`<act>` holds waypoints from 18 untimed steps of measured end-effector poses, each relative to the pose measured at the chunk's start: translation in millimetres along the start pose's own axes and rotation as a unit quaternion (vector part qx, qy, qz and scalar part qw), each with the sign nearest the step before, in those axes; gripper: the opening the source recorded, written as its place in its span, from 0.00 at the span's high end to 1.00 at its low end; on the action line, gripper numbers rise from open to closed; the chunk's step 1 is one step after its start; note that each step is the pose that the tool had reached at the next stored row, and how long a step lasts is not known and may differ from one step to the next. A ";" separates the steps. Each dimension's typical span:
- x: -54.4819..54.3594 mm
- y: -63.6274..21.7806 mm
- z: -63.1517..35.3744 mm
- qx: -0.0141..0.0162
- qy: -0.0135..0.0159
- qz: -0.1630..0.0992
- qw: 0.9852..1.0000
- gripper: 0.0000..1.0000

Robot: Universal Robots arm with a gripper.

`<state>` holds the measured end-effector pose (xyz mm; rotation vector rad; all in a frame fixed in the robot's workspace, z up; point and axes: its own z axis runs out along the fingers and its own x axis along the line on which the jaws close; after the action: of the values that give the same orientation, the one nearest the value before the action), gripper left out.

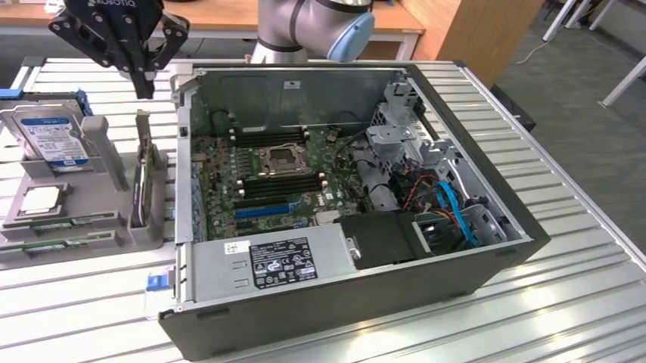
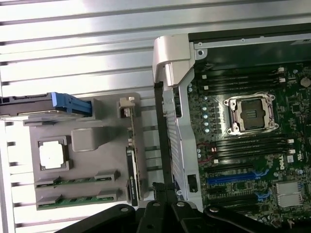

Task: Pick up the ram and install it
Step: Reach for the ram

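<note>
Hovering closed tool (image 1: 144,89), ram (image 1: 72,222) well apart

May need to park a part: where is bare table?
Bare slats lie on the exterior view's right of the case, and beyond the gray tray's ram end. The tray, with hard drive and processor, is crowded; the case's inside is packed.

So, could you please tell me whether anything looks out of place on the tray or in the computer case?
Nothing stands out. Both ram sticks lie straight in their holders on the gray tray, the hard drive stands in its slot, and the open case sits flat on the table.
</note>
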<state>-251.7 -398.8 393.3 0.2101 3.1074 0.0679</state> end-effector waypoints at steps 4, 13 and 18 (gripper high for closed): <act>4.7 -0.6 -0.1 0.000 0.000 0.000 1.000 0.90; 14.5 -2.0 -0.4 0.000 0.000 0.001 1.000 0.90; 26.9 -3.6 -0.8 0.000 0.000 0.001 1.000 0.90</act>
<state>-278.8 -398.8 393.3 0.2144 3.1071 0.0678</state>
